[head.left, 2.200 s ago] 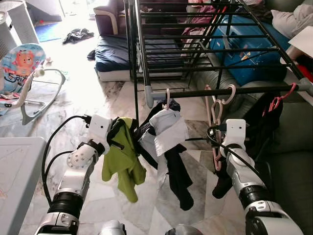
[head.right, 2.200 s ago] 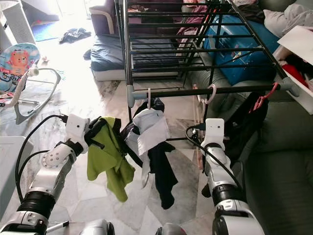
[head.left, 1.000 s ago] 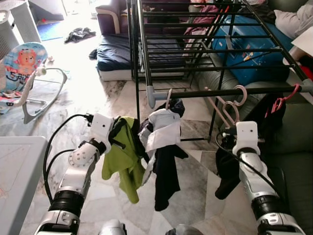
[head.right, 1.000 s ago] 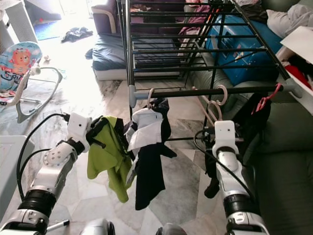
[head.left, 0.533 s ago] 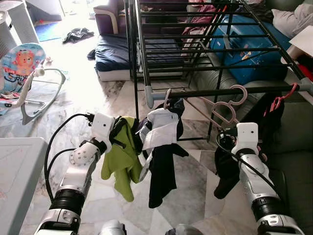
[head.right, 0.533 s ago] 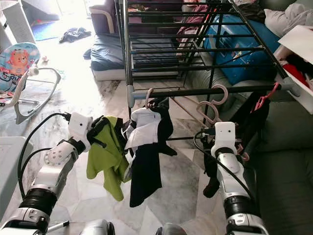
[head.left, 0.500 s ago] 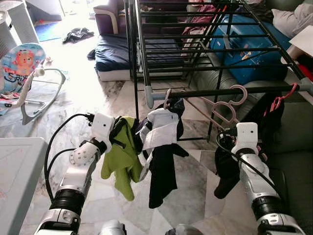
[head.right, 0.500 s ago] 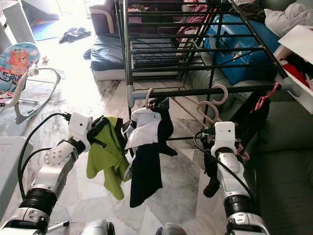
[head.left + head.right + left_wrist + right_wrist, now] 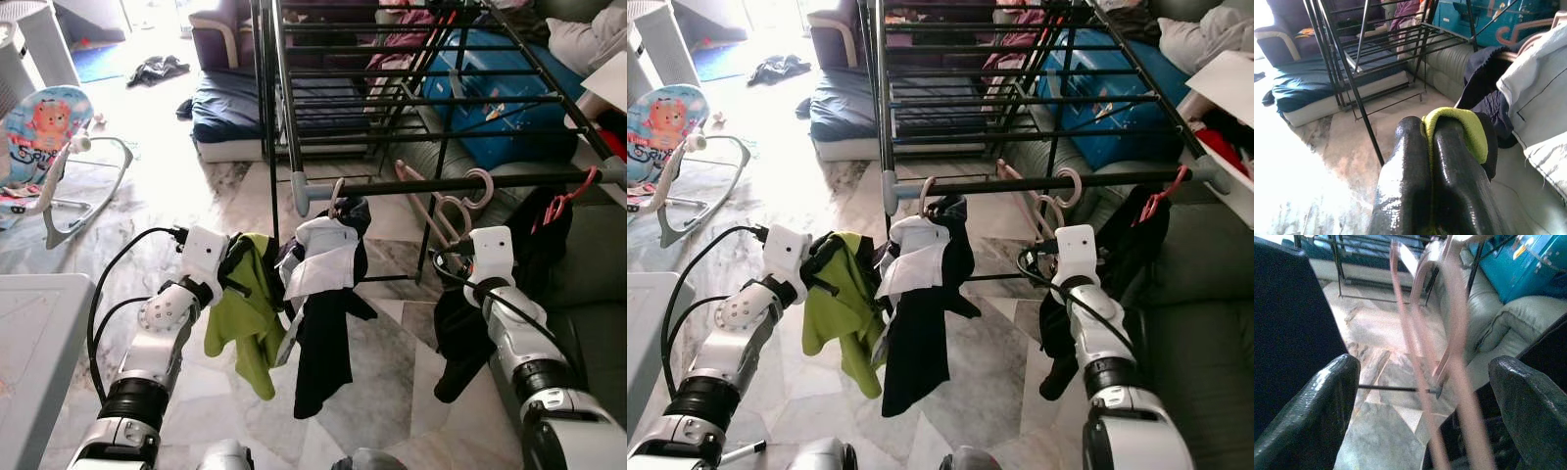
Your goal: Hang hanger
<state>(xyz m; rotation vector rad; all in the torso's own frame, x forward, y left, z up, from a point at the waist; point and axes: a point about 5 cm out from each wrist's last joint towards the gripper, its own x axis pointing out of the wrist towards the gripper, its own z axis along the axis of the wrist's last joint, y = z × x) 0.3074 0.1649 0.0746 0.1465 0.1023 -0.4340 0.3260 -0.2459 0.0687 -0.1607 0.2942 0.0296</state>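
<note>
A black tubular metal drying rack [image 9: 392, 98] stands on a polished marble floor [image 9: 392, 362], its front rail [image 9: 441, 182] capped by grey plastic ends. The pink hanger [image 9: 453, 206], thin curved plastic with a rounded hook, hangs from this rail by its hook, its shoulder bar rising obliquely toward the left; in the right wrist view its pale pink bars [image 9: 1422, 333] appear blurred between the two fingers. The right gripper [image 9: 1425, 406] sits just below and beside the hanger, its rubbery black fingers [image 9: 1317, 401] spread wide apart and released, with nothing between them touching. The left gripper [image 9: 1435, 161] has its glossy black fingers clenched together on a fold of the soft lime-green garment [image 9: 245, 313], which droops from it to the left of the rail. A white-and-black garment [image 9: 323, 294] hangs from a second hanger hook on the rail's left end, and dark clothing [image 9: 534, 225] hangs at the right on a red hanger [image 9: 568, 201]. Compared with half a second earlier, the right wrist has moved up and closer to the rail, and the pink hanger has swung nearer to upright; the left arm and green garment are unchanged.
</note>
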